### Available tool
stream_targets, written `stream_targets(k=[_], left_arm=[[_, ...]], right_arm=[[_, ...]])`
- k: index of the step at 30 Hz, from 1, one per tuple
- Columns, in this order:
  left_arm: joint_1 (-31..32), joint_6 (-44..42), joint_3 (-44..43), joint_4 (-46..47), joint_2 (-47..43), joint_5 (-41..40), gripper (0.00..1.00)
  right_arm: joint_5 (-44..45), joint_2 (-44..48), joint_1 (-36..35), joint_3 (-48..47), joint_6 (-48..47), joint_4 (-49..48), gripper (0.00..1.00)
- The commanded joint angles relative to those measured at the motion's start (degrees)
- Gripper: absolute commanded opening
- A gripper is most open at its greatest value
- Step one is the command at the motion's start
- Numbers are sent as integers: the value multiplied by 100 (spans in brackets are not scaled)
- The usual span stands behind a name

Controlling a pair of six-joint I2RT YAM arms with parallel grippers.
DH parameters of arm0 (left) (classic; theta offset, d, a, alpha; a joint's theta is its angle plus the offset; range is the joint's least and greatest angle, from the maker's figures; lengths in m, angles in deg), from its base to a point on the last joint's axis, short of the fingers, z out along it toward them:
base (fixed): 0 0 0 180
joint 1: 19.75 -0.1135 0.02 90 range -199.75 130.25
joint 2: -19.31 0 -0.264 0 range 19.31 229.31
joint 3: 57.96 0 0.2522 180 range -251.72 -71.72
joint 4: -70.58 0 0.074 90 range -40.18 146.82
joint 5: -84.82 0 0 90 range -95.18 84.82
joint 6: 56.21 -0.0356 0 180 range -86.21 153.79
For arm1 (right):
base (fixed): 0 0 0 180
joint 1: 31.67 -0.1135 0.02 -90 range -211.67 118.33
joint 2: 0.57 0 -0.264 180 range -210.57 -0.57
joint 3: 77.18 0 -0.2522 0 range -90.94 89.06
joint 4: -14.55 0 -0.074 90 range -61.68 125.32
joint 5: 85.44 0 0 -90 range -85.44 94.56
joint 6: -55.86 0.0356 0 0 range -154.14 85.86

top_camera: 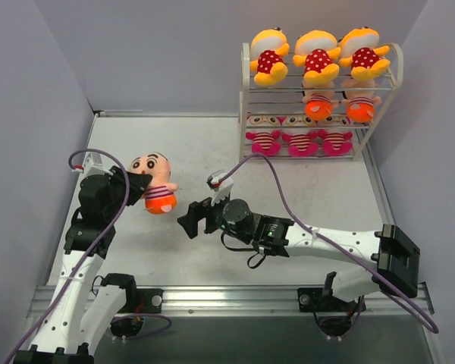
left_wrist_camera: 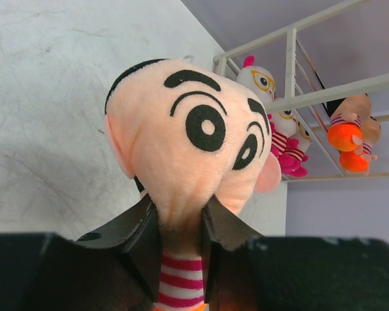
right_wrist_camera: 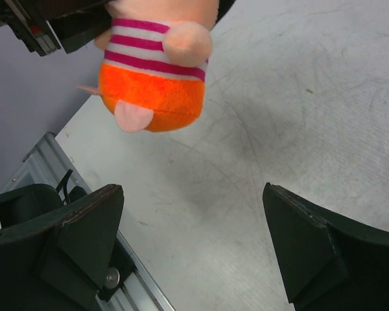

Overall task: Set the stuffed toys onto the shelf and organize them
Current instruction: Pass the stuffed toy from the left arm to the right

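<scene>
Top view: left hand clamped on the peach-faced doll, held above the table at 9 o'clock. Right hand, jaws apart, sits at the doll's 4 o'clock; shelf at 1 o'clock. Centre the open jaws on the torso and close fully before the left releases.

Left wrist view: the grip pinches the neck below a round, black-browed head.

Right wrist view: pink-striped torso and orange bottom hang at 11 o'clock.

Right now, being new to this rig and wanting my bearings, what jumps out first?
A peach-faced doll pinched at the neck in the left gripper's fingers, over the table's left side. Far right, the white wire shelf holds eight dolls, its middle tier one short. The right gripper stands open beside it.
</scene>
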Motion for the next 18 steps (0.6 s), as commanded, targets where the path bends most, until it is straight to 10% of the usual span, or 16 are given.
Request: stream_targets(k=[1,18], left_arm=[[116,161,-66,216,-52,-19,17],[512,135,-127,366,-78,-431,17]], right_arm=[[283,-193,-70,-420,-182,-392,92],[213,-1239,-140,-1642,-393,-6,87]])
